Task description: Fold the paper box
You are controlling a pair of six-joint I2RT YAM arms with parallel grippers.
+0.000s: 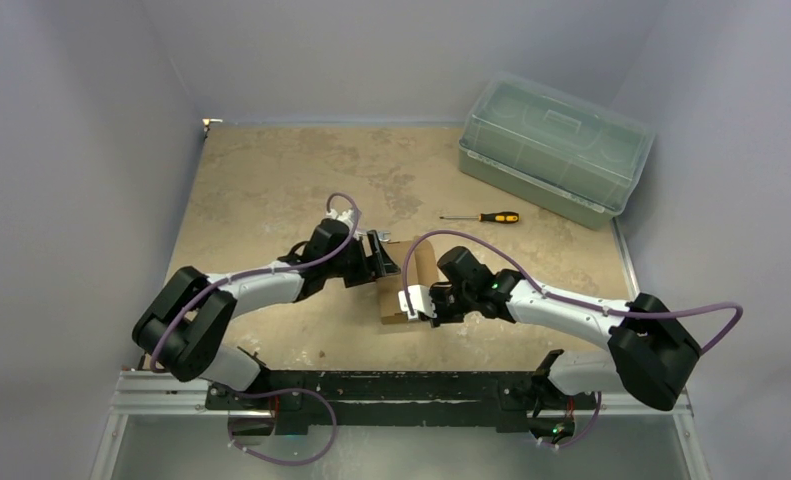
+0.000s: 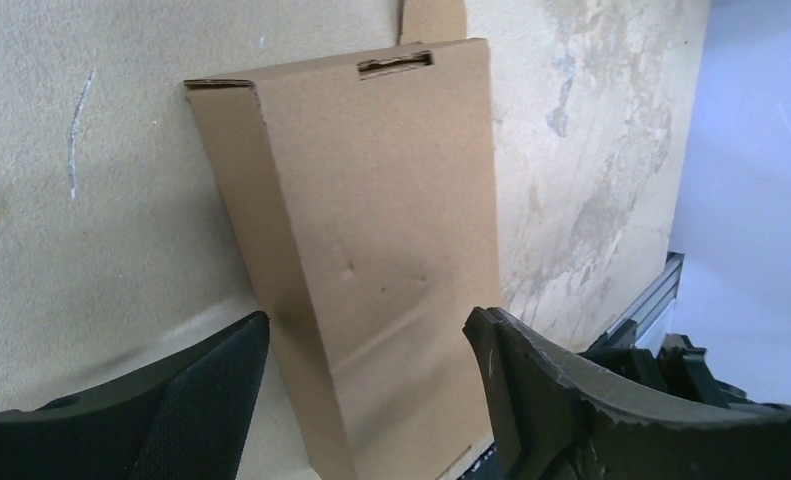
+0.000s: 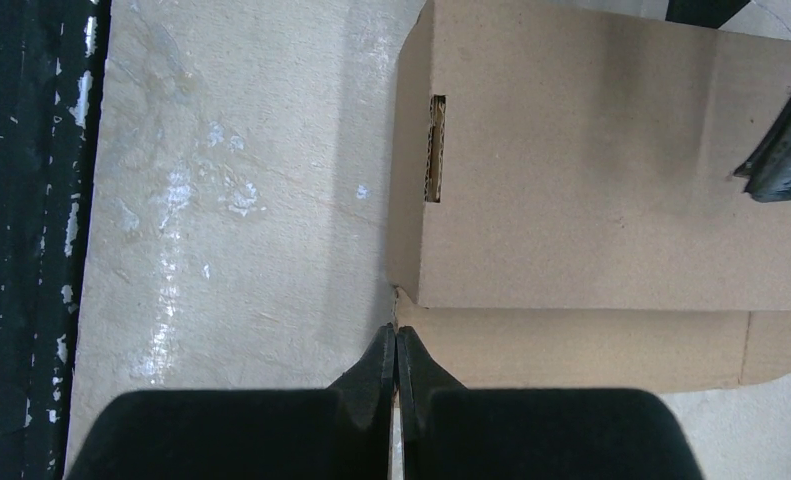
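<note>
Spread fingers of the left gripper (image 2: 366, 340) flank one end of the paper box (image 1: 408, 285), mid-table (image 1: 271, 190). At its five o'clock the right gripper (image 3: 396, 335), fingers pressed together, tips at a corner. Screwdriver (image 1: 483, 217) at one o'clock, green lidded bin (image 1: 556, 145) beyond.

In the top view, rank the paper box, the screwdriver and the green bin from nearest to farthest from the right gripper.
1. paper box: right beside the right gripper, mid-table.
2. screwdriver: farther back, to the right.
3. green bin: far right corner of the table.
</note>
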